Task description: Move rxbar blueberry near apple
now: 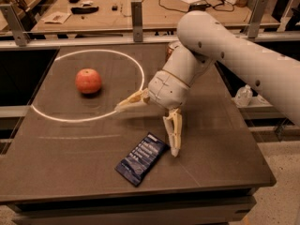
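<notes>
The rxbar blueberry (141, 158), a flat dark navy wrapper with pale text, lies on the dark table (70, 153) near the front edge. The apple (88, 80), round and red-orange, sits to the far left inside a white circle. My gripper (146, 129) hangs just above and behind the bar with its fingers spread wide: one finger (132, 101) points left toward the apple, the other (174, 132) points down beside the bar's right end. It holds nothing.
A white circle (140, 64) is marked on the table around the apple. An orange-brown can (171, 49) is mostly hidden behind my arm. A rail with posts (137, 14) runs along the back. A workbench with cables stands beyond it.
</notes>
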Controlling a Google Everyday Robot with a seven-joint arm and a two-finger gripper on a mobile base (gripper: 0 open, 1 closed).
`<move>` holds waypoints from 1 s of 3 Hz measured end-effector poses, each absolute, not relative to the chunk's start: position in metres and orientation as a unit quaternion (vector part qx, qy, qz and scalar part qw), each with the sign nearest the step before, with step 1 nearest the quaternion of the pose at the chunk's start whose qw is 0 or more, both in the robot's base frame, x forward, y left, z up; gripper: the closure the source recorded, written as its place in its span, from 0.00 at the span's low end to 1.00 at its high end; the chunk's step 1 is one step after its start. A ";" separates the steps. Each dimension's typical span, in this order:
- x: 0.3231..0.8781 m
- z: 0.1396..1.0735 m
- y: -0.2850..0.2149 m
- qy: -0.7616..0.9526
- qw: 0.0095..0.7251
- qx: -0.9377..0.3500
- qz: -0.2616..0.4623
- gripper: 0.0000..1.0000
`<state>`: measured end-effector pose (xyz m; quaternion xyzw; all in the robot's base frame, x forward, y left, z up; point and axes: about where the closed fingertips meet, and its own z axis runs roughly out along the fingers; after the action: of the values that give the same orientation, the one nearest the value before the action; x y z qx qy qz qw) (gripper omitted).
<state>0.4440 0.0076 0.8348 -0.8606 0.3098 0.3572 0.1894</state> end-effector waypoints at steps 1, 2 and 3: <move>0.438 0.835 0.008 0.304 0.187 -0.859 0.366 0.00; 0.430 0.838 0.005 0.301 0.188 -0.862 0.362 0.00; 0.423 0.837 -0.001 0.302 0.191 -0.865 0.353 0.00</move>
<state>0.4230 -0.0012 0.8371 -0.8649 0.3022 0.3526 0.1909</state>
